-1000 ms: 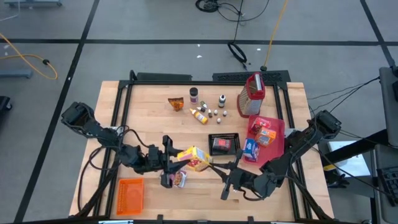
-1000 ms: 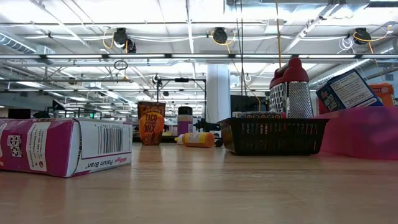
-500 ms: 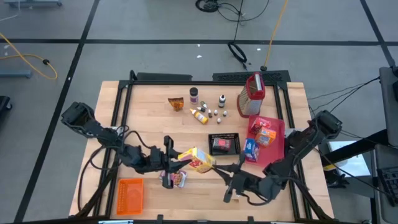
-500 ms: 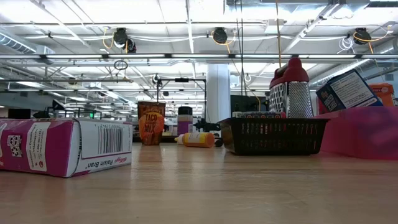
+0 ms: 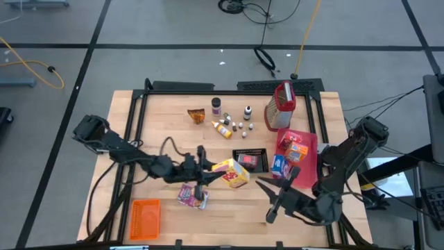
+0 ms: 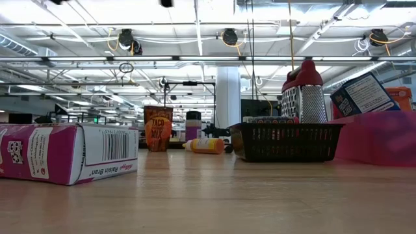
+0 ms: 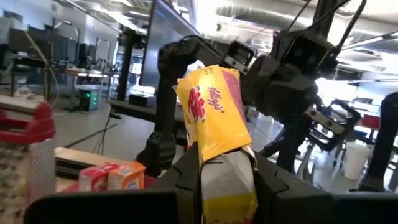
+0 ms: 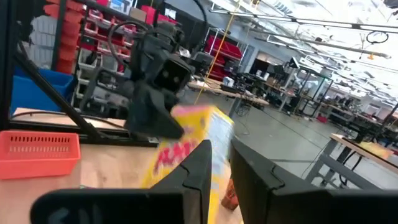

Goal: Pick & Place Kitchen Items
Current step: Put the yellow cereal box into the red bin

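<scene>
The left gripper's (image 5: 208, 173) fingers (image 7: 186, 177) clamp the yellow box (image 5: 234, 172) by 1 end above the mid tabletop (image 5: 166, 132), a light, crushable, slick carton best pinched across its narrow faces; the right gripper's (image 5: 272, 200) fingers, nearly closed, hold nothing.

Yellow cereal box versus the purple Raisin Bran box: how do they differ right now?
The yellow cereal box is clamped in the left gripper, lifted off the table; the purple Raisin Bran box lies flat on the table, untouched. One is yellow, the other purple and white. Both are small Kellogg's cereal boxes.
</scene>
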Tool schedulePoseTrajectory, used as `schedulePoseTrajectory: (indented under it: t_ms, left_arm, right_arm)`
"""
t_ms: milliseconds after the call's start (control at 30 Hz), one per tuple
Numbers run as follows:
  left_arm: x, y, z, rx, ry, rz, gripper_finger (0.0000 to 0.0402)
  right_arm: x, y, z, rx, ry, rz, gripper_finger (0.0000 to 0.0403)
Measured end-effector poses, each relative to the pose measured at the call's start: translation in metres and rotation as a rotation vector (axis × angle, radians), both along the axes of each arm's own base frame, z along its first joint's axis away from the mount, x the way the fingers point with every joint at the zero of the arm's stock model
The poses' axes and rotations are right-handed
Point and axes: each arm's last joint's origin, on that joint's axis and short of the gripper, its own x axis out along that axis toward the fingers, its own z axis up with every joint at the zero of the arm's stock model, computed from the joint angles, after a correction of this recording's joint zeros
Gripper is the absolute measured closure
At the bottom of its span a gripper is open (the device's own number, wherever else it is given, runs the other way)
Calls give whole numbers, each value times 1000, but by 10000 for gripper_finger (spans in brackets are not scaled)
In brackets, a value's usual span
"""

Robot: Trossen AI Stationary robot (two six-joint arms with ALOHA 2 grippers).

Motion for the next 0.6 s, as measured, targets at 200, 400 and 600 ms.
schedulePoseTrajectory:
  t_ms: [200, 400, 600]
  left_arm:
    - [51, 2, 1, 52, 62, -67, 330]
    - [109, 3, 3, 105, 168, -93, 330]
    - [150, 15, 1, 119, 183, -124, 330]
  right_arm:
    - [-4, -1, 1, -20, 20, -56, 348]
    - [-14, 4, 2, -36, 48, -126, 348]
    - [-35, 3, 22, -38, 60, -128, 348]
